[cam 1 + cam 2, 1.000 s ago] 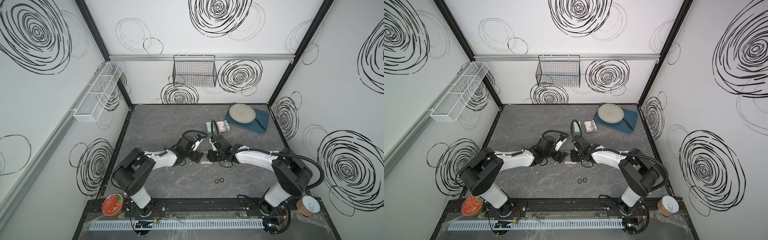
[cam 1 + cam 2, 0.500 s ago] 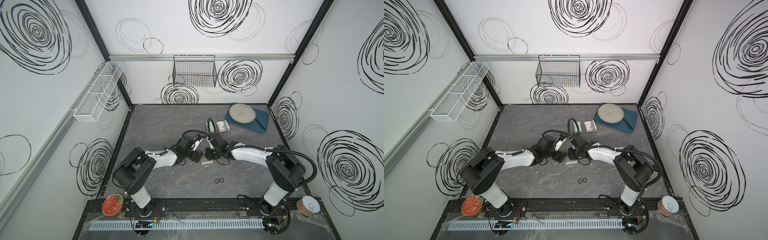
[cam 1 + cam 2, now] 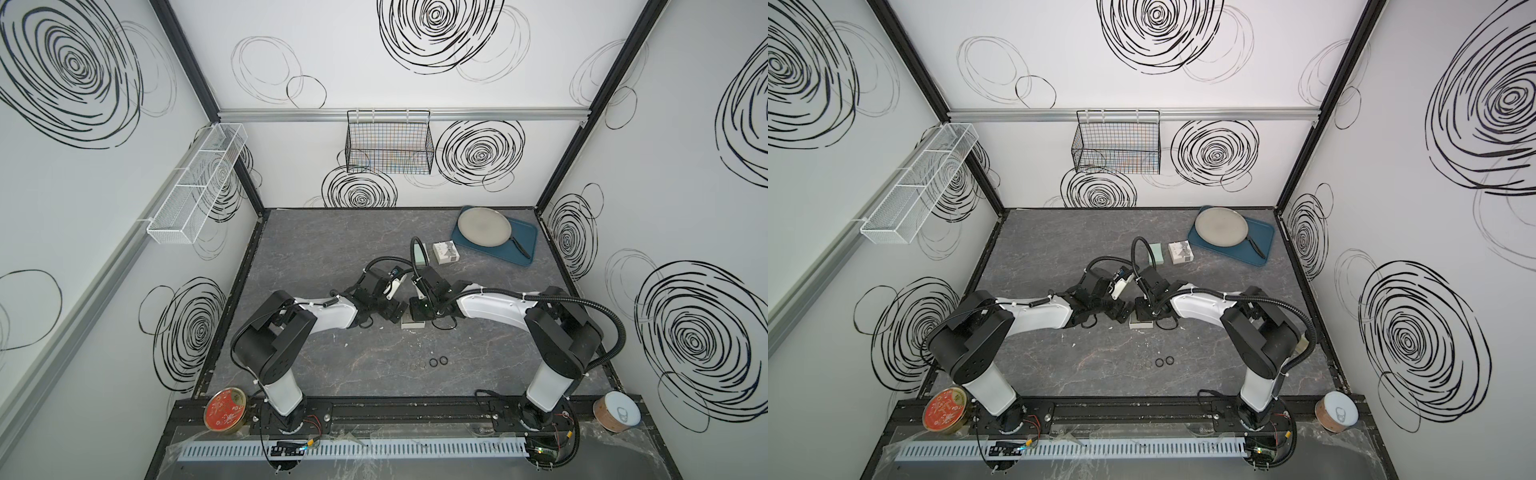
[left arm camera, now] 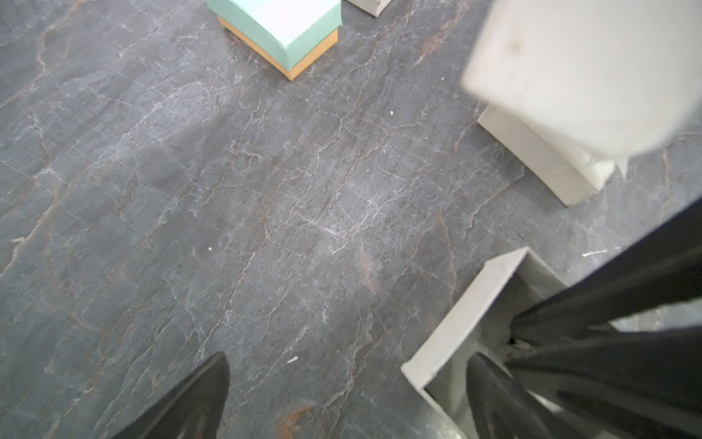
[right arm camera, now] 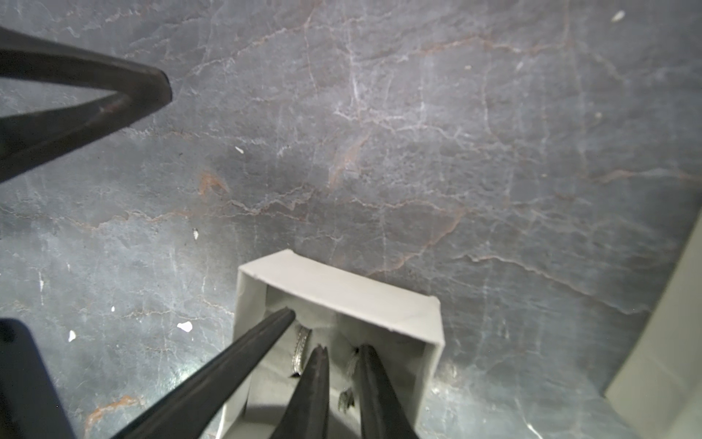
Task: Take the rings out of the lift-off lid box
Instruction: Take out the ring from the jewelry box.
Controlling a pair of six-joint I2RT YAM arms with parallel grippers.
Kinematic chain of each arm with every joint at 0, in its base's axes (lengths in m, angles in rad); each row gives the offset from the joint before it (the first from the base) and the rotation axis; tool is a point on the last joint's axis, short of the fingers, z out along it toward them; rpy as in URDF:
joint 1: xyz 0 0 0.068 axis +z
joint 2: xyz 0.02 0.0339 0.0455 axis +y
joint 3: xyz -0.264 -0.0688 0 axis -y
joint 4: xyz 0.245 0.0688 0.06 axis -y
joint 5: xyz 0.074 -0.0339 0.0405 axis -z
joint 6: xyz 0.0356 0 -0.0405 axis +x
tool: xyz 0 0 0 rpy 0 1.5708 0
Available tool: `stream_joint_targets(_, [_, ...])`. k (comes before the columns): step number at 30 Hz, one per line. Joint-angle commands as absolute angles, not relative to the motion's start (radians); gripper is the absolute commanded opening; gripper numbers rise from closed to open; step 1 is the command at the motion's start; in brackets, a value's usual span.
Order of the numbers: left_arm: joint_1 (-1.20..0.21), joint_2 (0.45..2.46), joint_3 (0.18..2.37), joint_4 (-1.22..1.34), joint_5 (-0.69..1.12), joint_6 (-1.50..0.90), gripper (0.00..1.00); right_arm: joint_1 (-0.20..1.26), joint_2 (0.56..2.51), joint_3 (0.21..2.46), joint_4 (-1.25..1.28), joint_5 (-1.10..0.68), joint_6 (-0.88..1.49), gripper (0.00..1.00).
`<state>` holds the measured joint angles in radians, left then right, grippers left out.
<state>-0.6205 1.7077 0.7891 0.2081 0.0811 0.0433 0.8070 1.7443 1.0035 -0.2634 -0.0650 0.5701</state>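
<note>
The open pale-grey lift-off lid box (image 3: 412,323) (image 3: 1139,324) sits mid-table between both arms. My right gripper (image 5: 342,351) (image 3: 419,311) reaches down into it, jaws narrowly open. A silvery ring (image 5: 348,380) stands edge-on between its fingers, and a second silvery ring (image 5: 301,351) stands just outside them. My left gripper (image 4: 351,357) (image 3: 395,312) is wide open, straddling the box wall (image 4: 459,323) with one finger inside. Two black rings (image 3: 438,361) (image 3: 1164,361) and pale rings (image 3: 419,365) lie in a row on the table nearer the front.
A mint-green box (image 3: 419,253) (image 4: 281,30) and a patterned white box (image 3: 445,252) stand behind the arms. A grey pan on a blue tray (image 3: 519,232) is at the back right. A low white cardboard piece (image 4: 543,163) lies beside the open box.
My right gripper has moved left over the open box and down into it, and its jaws have narrowed slightly. The left arm has stayed in place, wide open.
</note>
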Motion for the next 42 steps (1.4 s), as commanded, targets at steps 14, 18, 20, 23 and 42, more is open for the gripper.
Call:
stream_joint_targets(14, [-0.627, 1.701, 0.808, 0.171, 0.086, 0.035, 1.00, 0.825, 1.774, 1.050, -0.341, -0.019, 0.547, 0.02])
stream_joint_targets(18, [-0.632, 1.707, 0.811, 0.156, 0.081, 0.035, 1.00, 0.828, 1.760, 1.050, -0.333, -0.013, 0.539, 0.00])
stream_joint_targets(20, [-0.632, 1.713, 0.815, 0.152, 0.082, 0.035, 1.00, 0.829, 1.749, 1.049, -0.326, -0.011, 0.536, 0.00])
stream_joint_targets(23, [-0.632, 1.731, 0.826, 0.142, 0.082, 0.038, 1.00, 0.835, 1.734, 1.042, -0.310, -0.010, 0.531, 0.00])
stream_joint_targets(42, [-0.635, 1.792, 0.890, 0.079, 0.085, 0.045, 1.00, 0.850, 1.626, 0.986, -0.221, 0.007, 0.506, 0.00])
